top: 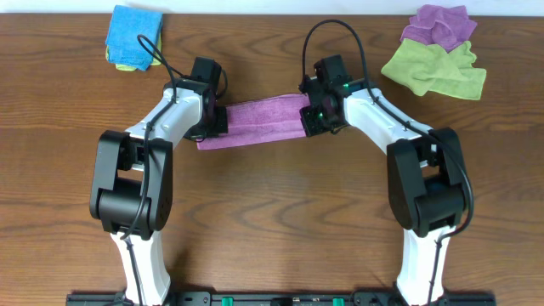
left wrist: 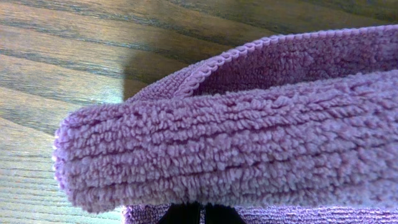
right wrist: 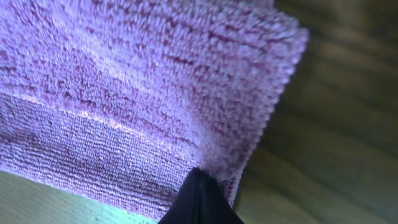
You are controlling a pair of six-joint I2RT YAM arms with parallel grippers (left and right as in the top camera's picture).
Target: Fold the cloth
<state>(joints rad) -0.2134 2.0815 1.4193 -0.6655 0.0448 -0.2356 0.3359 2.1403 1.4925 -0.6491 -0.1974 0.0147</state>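
Note:
A purple cloth (top: 255, 121) is stretched as a narrow folded band between my two grippers over the wooden table. My left gripper (top: 212, 119) is shut on its left end; in the left wrist view the thick folded cloth (left wrist: 249, 143) fills the frame above the closed fingertips (left wrist: 200, 214). My right gripper (top: 313, 115) is shut on the cloth's right end; in the right wrist view the cloth (right wrist: 124, 93) hangs from the closed black fingertips (right wrist: 199, 199).
A blue cloth on a yellow one (top: 134, 36) lies folded at the back left. A purple cloth (top: 439, 24) and a green cloth (top: 433, 68) lie crumpled at the back right. Bare wooden table (top: 272, 221) lies in front.

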